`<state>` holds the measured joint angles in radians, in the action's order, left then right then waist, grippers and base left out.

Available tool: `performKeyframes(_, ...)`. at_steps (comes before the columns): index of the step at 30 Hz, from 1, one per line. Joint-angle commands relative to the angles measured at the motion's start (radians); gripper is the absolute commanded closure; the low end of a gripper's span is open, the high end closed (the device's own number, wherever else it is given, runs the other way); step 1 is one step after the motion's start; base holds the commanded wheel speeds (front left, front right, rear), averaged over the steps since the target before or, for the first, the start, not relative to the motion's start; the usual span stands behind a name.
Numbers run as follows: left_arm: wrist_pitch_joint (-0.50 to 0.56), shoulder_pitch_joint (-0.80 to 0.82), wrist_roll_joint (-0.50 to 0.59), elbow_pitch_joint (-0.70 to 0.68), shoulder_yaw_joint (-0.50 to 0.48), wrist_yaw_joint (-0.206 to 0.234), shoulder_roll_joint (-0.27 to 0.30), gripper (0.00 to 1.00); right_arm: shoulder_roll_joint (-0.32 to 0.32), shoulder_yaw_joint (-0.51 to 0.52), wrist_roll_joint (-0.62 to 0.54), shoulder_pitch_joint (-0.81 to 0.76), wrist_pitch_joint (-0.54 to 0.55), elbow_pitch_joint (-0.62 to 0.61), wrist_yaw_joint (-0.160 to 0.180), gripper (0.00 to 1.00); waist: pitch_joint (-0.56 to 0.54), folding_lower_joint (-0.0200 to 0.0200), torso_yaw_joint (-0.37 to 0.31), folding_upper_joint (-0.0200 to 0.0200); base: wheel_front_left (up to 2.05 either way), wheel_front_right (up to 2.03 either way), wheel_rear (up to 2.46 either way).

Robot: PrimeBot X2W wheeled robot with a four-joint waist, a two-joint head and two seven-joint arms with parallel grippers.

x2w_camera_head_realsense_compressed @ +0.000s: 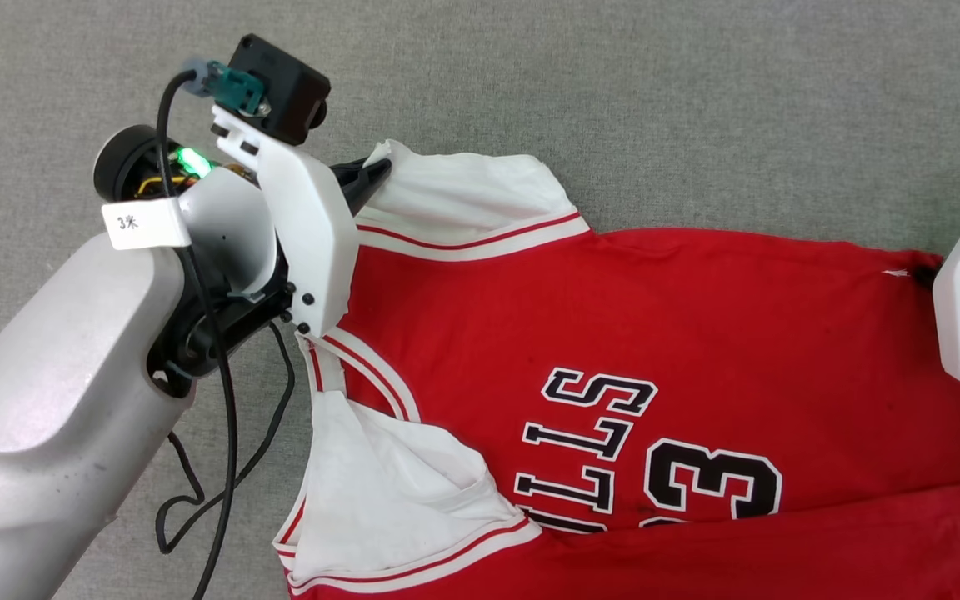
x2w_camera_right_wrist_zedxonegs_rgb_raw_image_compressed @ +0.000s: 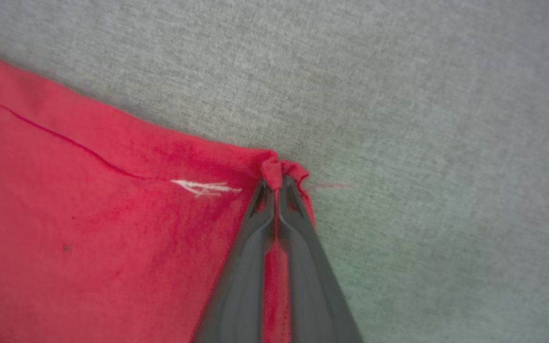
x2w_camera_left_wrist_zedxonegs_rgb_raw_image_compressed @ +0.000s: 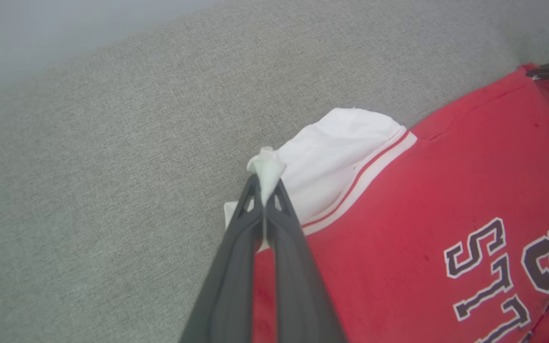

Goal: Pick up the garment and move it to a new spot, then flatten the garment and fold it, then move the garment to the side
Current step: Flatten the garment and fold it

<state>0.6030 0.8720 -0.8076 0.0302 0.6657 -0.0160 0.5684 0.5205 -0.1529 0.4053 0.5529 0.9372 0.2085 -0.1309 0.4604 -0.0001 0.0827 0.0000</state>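
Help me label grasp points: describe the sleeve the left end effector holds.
On the grey cloth surface lies the garment, red with black print. Of its two white sleeves, it is the far sleeve, its tip pinched by the left end effector; the near sleeve lies free.

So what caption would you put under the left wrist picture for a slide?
Left gripper shut on a white sleeve corner of the garment, lying on grey fabric.

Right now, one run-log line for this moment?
garment: print up on grey surface, near edge folded over | left gripper: shut on white sleeve tip | right gripper: shut on red hem corner
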Motion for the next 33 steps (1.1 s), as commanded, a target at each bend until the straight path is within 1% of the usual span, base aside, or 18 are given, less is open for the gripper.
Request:
performKeyframes(1,-0.011,-0.013,0.003,0.003,-0.005,0.006,0.001,1.0,-0.011,-0.017,0.007,-0.029,-0.003,0.036,0.001,1.0,-0.009,0.0001,-0.002,0.0,0.0,0.0,0.0)
performKeyframes(7,-0.073,-0.053,-0.005,0.028,-0.026,0.017,0.001,1.0,-0.001,-0.015,0.03,-0.016,-0.126,0.036,0.001,1.0,-0.065,0.0001,-0.013,0.0,0.0,0.0,0.0)
performKeyframes(15,-0.144,-0.159,-0.037,0.033,-0.052,0.036,0.018,1.0,0.011,0.011,0.083,-0.075,-0.26,0.062,0.001,1.0,-0.171,0.0001,-0.016,0.0,0.0,0.0,0.0)
performKeyframes(20,-0.16,-0.238,-0.058,0.004,-0.054,0.053,0.032,1.0,0.013,0.014,0.12,-0.142,-0.344,0.047,0.001,1.0,-0.236,0.0001,-0.006,0.0,0.0,0.0,0.0)
performKeyframes(26,-0.166,-0.335,-0.079,-0.044,-0.041,0.073,0.049,1.0,0.023,0.041,0.168,-0.262,-0.434,0.035,0.001,1.0,-0.304,0.0001,0.012,0.0,0.0,0.0,0.0)
performKeyframes(33,-0.155,-0.463,-0.102,-0.098,-0.021,0.101,0.09,1.0,0.036,0.009,0.227,-0.372,-0.502,0.0,0.001,1.0,-0.356,0.0001,0.016,0.0,0.0,0.0,0.0)
